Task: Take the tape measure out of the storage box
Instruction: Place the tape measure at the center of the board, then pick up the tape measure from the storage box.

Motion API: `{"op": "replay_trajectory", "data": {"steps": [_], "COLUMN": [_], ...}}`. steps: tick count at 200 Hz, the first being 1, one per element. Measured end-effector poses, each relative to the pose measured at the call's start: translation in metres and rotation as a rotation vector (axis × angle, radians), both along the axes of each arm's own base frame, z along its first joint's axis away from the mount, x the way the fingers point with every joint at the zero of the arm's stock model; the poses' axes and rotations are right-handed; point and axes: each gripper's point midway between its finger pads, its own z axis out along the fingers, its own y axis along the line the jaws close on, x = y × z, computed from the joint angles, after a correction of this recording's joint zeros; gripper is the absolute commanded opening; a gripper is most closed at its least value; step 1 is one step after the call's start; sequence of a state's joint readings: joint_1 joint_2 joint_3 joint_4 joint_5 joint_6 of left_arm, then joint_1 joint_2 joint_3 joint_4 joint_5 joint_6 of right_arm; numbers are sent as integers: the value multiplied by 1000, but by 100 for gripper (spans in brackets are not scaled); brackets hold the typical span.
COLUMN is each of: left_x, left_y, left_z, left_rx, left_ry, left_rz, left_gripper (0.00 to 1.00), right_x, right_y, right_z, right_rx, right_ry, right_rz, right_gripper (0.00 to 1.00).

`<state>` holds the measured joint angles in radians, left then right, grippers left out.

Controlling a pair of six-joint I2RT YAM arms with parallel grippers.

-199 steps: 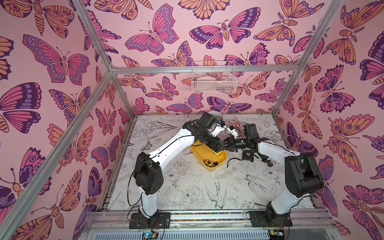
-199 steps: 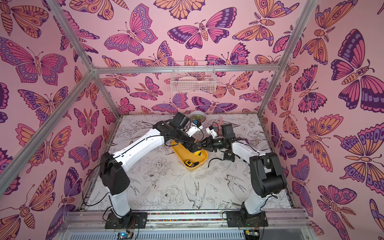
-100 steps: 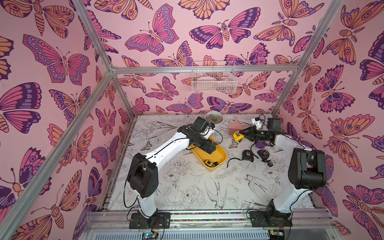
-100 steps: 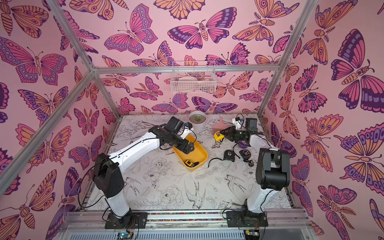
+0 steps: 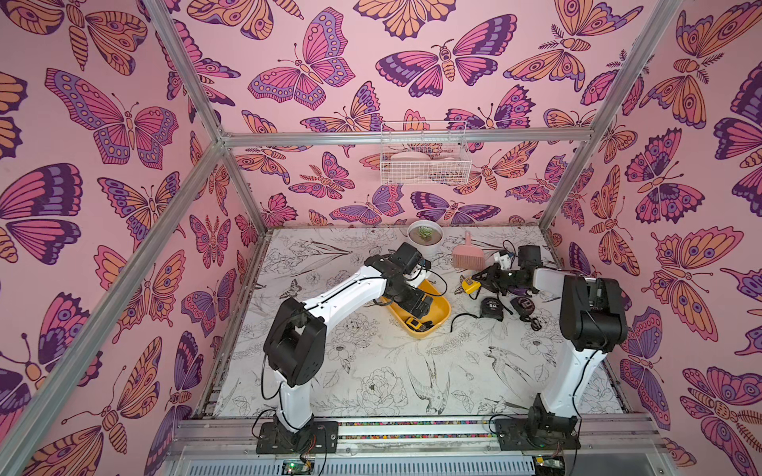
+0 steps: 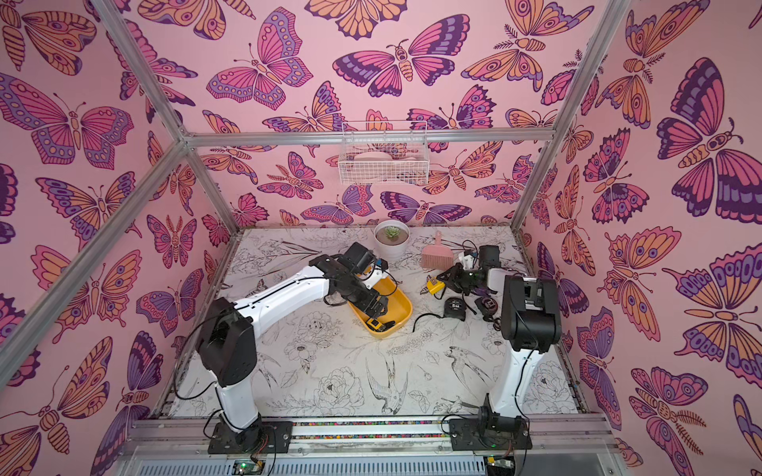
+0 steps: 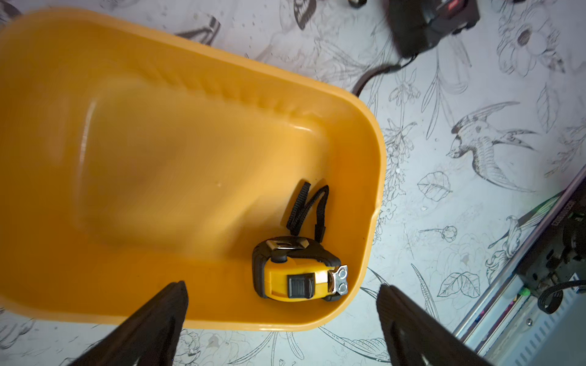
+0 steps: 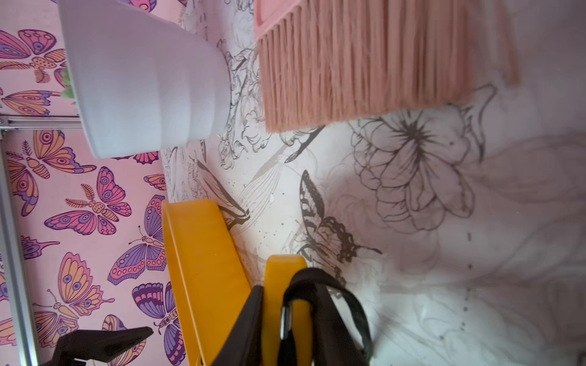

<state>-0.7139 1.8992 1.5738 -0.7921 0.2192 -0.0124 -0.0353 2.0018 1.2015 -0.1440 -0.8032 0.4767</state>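
Spanning both top views, the storage box [image 5: 438, 307] lies near the middle of the tabletop [image 5: 371, 371], with a yellow-and-black tape measure [image 5: 413, 323] in its end nearer the front edge. The left gripper [image 5: 422, 311] hangs directly over that end, fingers spread wide, apparently so as to straddle the case. Toward the right edge, the right gripper [image 5: 480, 282] has its fingers pressed onto a yellow tape measure [image 5: 469, 285], outside the box and just beside the black tape measures [image 5: 492, 307]; the grouping suggests a set-down area. Whether the yellow tape measure touches the tabletop cannot be told, and the left arm hides the box's far end.

Left wrist view: the fingers [image 7: 165, 313] stand apart on either side of the yellow-and-black tape measure [image 7: 298, 272], which lies close to the box's end wall [image 7: 364, 177], its wrist strap [image 7: 306, 206] trailing over the box floor. The wall leaves little room for one finger, likely the awkward point of the grasp. One of the black tape measures [image 7: 428, 22] is cut off by the frame; the box's other end is blurred.

Right wrist view: one finger [image 8: 249, 320] presses the yellow tape measure [image 8: 285, 275]; a black loop [image 8: 323, 285] covers the opposing finger. A mustard slab [image 8: 203, 269] is apparently the storage box; the dark wedge [image 8: 104, 339] beyond it is unidentifiable
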Motion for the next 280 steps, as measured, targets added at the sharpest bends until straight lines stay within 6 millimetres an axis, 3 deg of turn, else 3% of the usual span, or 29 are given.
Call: {"op": "replay_trajectory", "data": {"steps": [30,53,76,103,131,168,190,221,280], "left_x": [-17,-20,-19,-16,-17,-16,-12,-10,-6], "left_y": [0,1,1,-6,-11,-13,-15,-9,3], "left_z": [-24,-24,-20,-23,-40,-39,-40,-58,-66], "left_rx": [73,84,93,114,153,170,178,228,259], "left_ry": [68,75,70,63,89,111,105,121,145], "left_rz": [-31,-34,-40,-67,-95,-111,-113,-105,-72], "left_gripper": [100,100,99,99,95,91,89,85,75], "right_x": [-3,-4,0,-1,-4,-20,-32,-45,-52], "right_y": [-5,-8,-10,-14,-15,-11,-9,-9,-4], "right_z": [-11,-13,-5,14,53,96,104,103,110], "right_rx": [-48,-75,-99,-130,-146,-176,-190,-201,-200], "right_ry": [25,27,-2,-32,-118,-224,-237,-218,-222], "right_rz": [-5,-4,0,-16,-24,-14,-3,0,15], "right_gripper": [59,81,94,97,97,97,97,97,97]}}
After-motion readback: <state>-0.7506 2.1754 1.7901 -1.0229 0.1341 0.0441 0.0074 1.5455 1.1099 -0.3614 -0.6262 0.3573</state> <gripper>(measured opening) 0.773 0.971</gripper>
